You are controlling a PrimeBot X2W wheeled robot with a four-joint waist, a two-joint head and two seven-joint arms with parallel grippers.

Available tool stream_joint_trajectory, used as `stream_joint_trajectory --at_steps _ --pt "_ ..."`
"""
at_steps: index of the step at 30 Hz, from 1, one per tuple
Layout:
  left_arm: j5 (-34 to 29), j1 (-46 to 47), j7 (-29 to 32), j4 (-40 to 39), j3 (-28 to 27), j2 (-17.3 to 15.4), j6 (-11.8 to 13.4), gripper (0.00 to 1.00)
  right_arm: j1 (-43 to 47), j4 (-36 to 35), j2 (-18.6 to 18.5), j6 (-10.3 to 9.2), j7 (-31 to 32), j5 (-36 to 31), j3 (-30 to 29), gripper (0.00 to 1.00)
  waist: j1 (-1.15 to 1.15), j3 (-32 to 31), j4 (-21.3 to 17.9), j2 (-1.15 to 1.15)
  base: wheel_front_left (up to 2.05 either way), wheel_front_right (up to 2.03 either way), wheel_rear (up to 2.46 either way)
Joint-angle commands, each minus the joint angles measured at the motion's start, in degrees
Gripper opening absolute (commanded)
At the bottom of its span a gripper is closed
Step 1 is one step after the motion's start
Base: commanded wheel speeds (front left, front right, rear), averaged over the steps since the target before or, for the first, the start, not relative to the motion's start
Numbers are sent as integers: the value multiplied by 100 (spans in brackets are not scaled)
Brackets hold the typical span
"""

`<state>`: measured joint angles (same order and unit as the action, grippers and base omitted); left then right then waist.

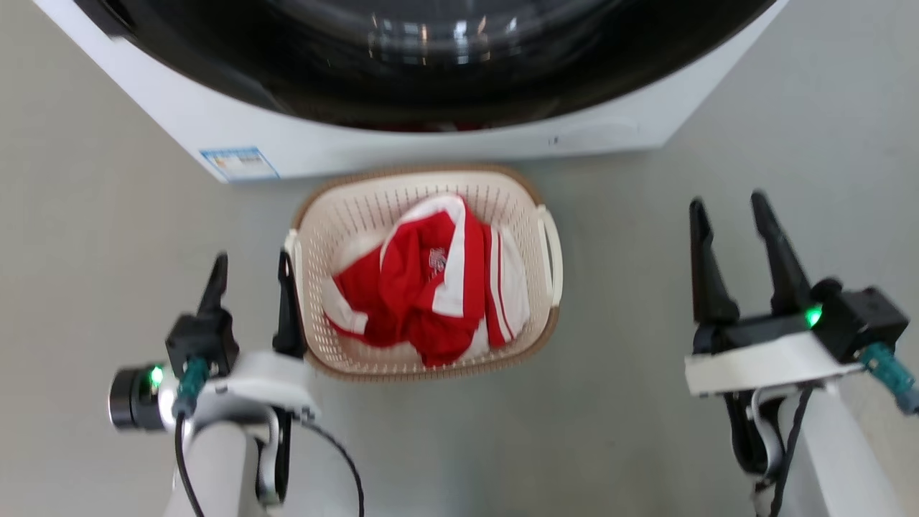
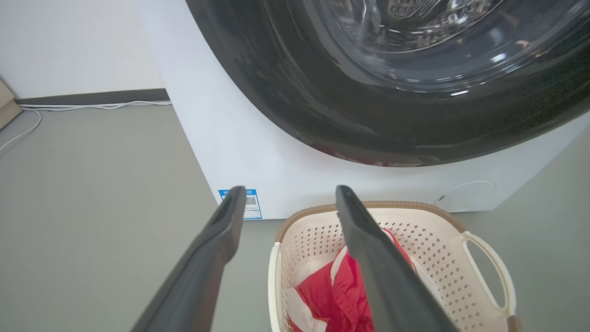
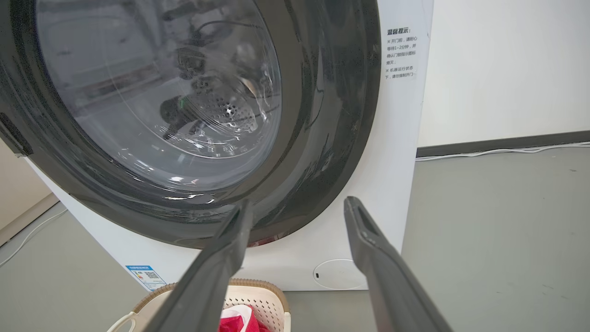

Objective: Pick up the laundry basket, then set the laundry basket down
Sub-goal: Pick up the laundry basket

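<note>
The laundry basket [image 1: 332, 215] is set on smooth grey floor [image 1: 108, 251] before the white washer [image 1: 402, 147]. The left gripper [image 1: 251, 258] is held open at its left rim; the right gripper [image 1: 726, 201], open, well apart. A cable [image 3: 502, 151] is run along the dark skirting [image 3: 502, 143].

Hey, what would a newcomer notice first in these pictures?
The crumpled red and white garment stands out, lying in the cream perforated plastic laundry basket at the head view's middle. Right behind it looms the white front-loading washer with its big dark round door. The left claw hangs open by the basket's left handle, the right claw open farther off.
</note>
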<state>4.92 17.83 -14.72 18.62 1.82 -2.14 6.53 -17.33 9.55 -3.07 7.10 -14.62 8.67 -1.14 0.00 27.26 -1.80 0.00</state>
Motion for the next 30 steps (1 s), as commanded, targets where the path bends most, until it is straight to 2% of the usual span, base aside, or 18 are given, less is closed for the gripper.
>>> stream_joint_trajectory --at_steps 1,5,12,16,30 --pt "-35 -186 -28 -174 -136 -84 30 100 148 -90 19 39 -38 -12 155 100 0 -476 38 0 0 0 0" --pt "19 -821 -28 -467 -84 -78 119 100 563 65 19 39 -38 9 163 100 0 -1128 59 0 0 0 0" --pt "77 -1570 -28 -835 -33 -76 225 100 1035 136 19 39 -38 74 174 100 0 -1801 57 0 0 0 0" --pt "119 -1890 -28 -1005 -15 -75 271 100 1242 152 19 39 -38 109 183 100 0 -2064 58 0 0 0 0" --pt "141 -2545 -28 -1258 -21 -75 202 100 1752 225 19 39 -38 148 216 100 0 -2699 61 0 0 0 0"
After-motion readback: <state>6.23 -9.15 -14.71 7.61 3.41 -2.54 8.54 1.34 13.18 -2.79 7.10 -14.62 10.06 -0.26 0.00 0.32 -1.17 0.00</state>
